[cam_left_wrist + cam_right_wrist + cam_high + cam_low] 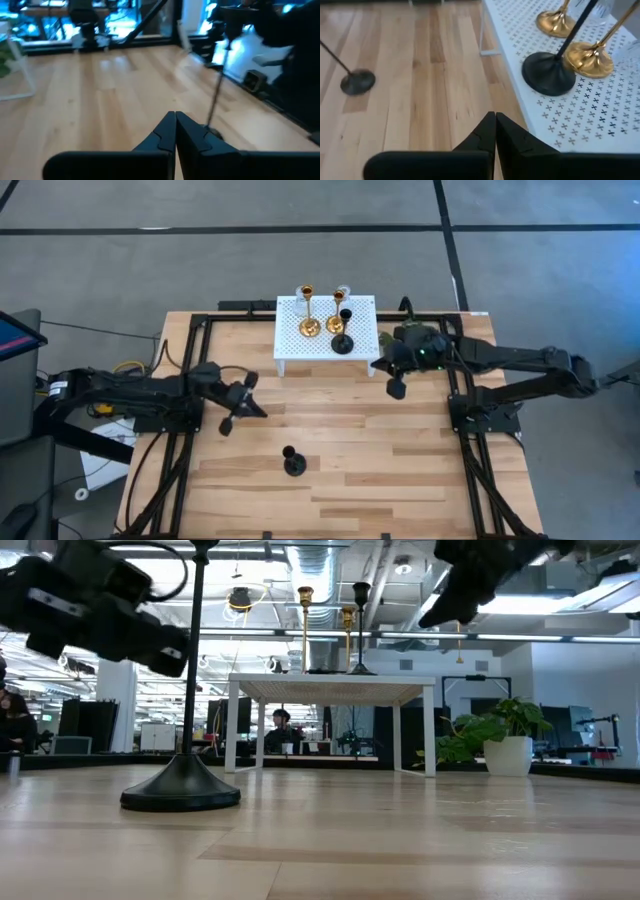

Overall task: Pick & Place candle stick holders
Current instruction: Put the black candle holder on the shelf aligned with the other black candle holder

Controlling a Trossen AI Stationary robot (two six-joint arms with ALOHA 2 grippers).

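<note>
A white perforated rack (326,352) stands at the table's far middle. On it stand two gold candle stick holders (308,326) (335,323) and a black one (343,343), each on its round base; the right wrist view shows that black base (549,74) and the gold bases (590,59). Another black holder (293,464) stands upright on the bare table (185,788). My left gripper (175,122) is shut with nothing in it, left of that holder and above the table (260,411). My right gripper (495,122) is shut and empty, by the rack's near right corner (377,365).
A green plant (490,735) stands right of the rack. Black frame rails (185,380) run along the table's left and right sides. Bare wood (380,450) lies between the rack and the near edge. A person (282,728) sits in the room beyond.
</note>
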